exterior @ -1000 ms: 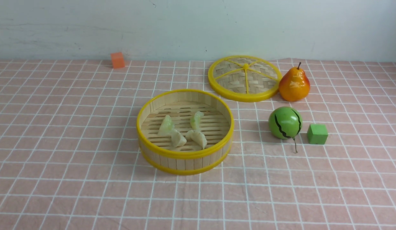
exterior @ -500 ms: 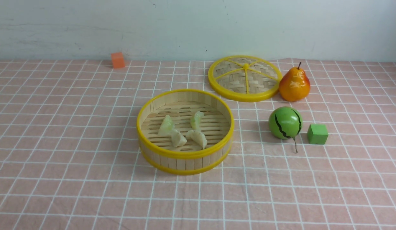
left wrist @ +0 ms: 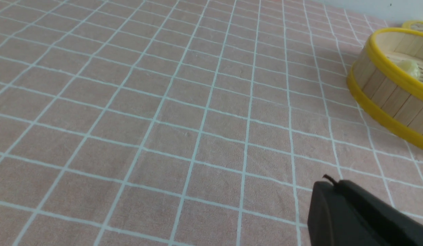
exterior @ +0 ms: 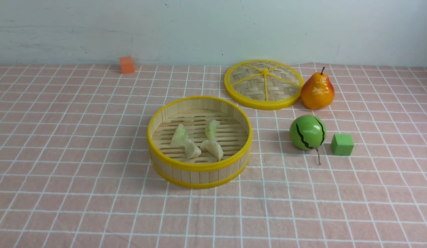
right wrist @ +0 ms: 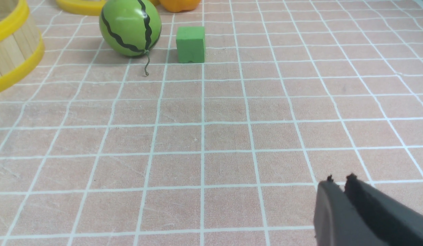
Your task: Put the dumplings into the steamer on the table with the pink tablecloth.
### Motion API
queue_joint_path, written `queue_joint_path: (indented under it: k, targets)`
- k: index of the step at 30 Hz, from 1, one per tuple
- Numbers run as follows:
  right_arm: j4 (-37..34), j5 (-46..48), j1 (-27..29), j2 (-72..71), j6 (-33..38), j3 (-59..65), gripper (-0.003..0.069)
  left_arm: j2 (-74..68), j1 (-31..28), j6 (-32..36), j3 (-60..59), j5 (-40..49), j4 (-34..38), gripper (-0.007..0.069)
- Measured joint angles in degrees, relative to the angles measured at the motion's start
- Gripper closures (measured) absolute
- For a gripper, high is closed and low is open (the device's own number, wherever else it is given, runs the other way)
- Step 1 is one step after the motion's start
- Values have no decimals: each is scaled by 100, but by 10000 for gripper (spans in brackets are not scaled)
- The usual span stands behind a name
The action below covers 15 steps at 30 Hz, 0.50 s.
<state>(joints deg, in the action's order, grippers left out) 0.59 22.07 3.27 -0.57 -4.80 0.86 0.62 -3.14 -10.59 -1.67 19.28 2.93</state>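
Both arms out of front view. Left claw point(left wrist: 329, 186) & right claw point(right wrist: 337, 182) cut off by frame edge. Steamer point(left wrist: 385, 89) cropped; pear point(right wrist: 179, 4) mostly cut off.

A flat woven lid point(exterior: 263, 84) with a yellow rim lies far back on the right. A yellow-orange pear point(exterior: 317, 91) stands upright, touching the lid's right edge. In front of the pear sits a green striped ball point(exterior: 307, 132) with a thin stem, and a green cube point(exterior: 342, 144) just to its right. A small orange cube point(exterior: 126, 64) rests far back left by the pale wall point(exterior: 213, 27).
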Motion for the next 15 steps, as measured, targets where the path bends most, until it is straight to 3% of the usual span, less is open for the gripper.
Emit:
queue_joint_path:
  k: [15]
  targets:
    - [0, 0, 0, 0, 0, 0, 574, 0, 0, 38, 0, 252, -61, 638]
